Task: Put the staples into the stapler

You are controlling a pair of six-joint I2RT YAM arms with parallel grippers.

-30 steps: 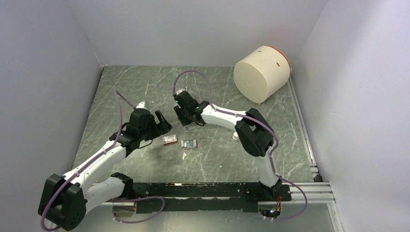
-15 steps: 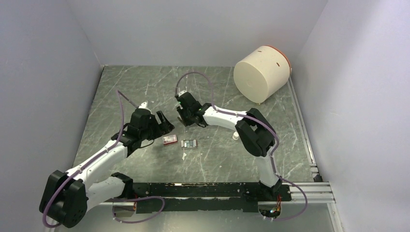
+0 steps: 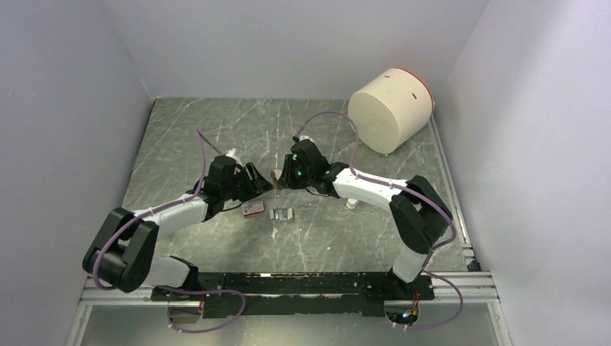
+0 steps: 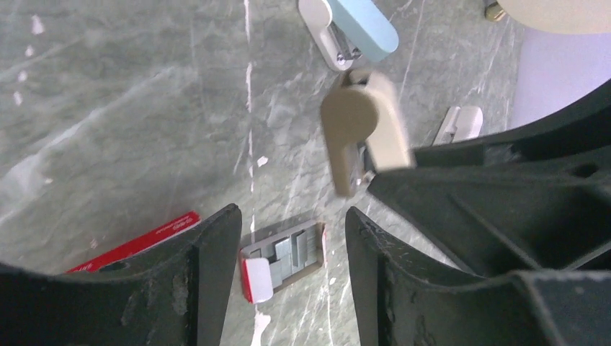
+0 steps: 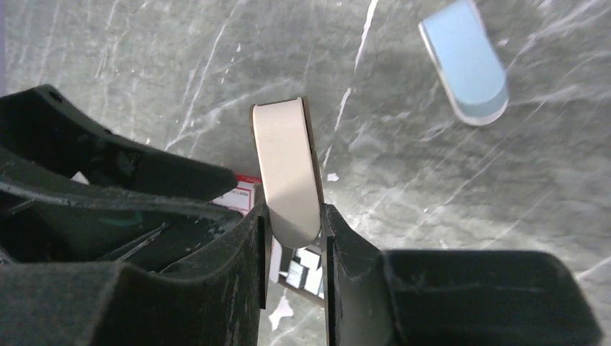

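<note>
The staples [image 3: 282, 214], a silvery block with a red end, lie on the table right of a little red box [image 3: 252, 208]. In the left wrist view the staples [image 4: 284, 252] show on the table below and between the open, empty fingers of my left gripper [image 4: 292, 238], which hovers behind and left of them. My right gripper [image 5: 294, 216] is shut on a beige stapler [image 5: 287, 166] and holds it off the table, just right of my left gripper [image 3: 261, 180]. The stapler [image 4: 357, 137] hangs behind the staples. The staples [image 5: 306, 263] peek out under the right fingers.
A light blue stapler [image 4: 357, 32] lies on the table beyond the beige one; it also shows in the right wrist view [image 5: 465, 61]. A small white piece [image 3: 351, 204] lies by the right forearm. A large cream cylinder [image 3: 389, 108] lies at the back right. Grey walls enclose the table.
My right gripper has risen and turned with the beige stapler. My left gripper has moved right, from beside the red box to just left of the beige stapler.
</note>
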